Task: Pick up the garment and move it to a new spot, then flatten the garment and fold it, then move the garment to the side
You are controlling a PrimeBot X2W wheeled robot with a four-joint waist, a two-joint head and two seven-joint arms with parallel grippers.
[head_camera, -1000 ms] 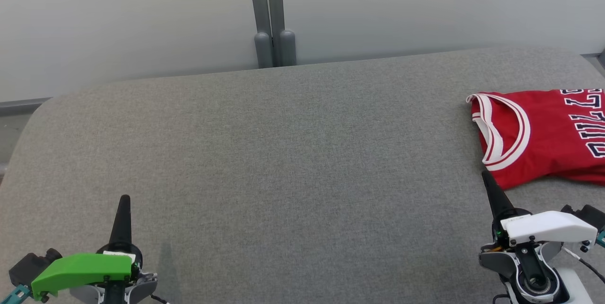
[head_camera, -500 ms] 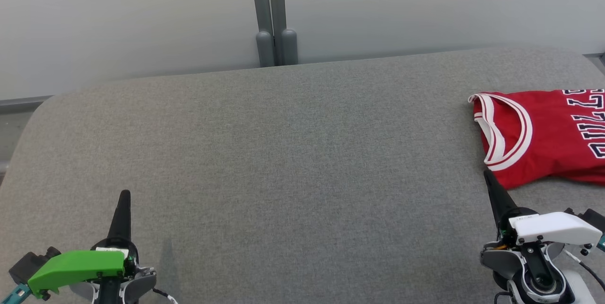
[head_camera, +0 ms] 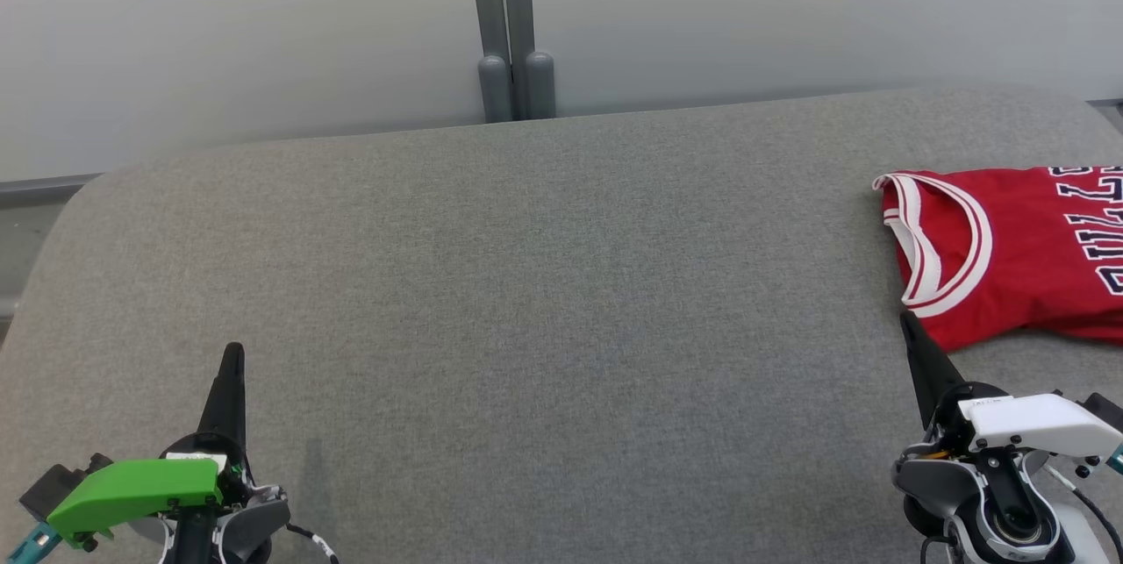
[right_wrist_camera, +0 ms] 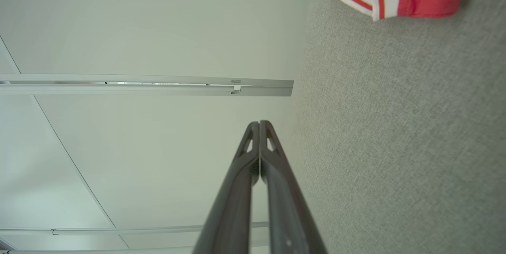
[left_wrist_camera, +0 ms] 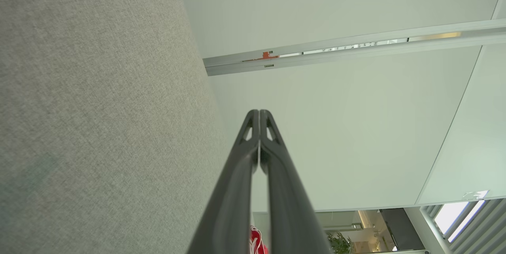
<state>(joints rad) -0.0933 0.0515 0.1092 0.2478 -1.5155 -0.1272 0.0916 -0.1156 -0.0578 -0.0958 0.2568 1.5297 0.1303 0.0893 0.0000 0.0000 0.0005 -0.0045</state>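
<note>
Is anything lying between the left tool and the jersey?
Nothing. The head view shows bare grey cushion all the way from the shut left tool to the red jersey at the right edge.

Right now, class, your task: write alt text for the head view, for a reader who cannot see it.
A red jersey with white trim lies at the right edge of a grey fabric surface, partly cut off by the frame. The shut right gripper points up toward its near edge; the shut left gripper sits at the lower left.
</note>
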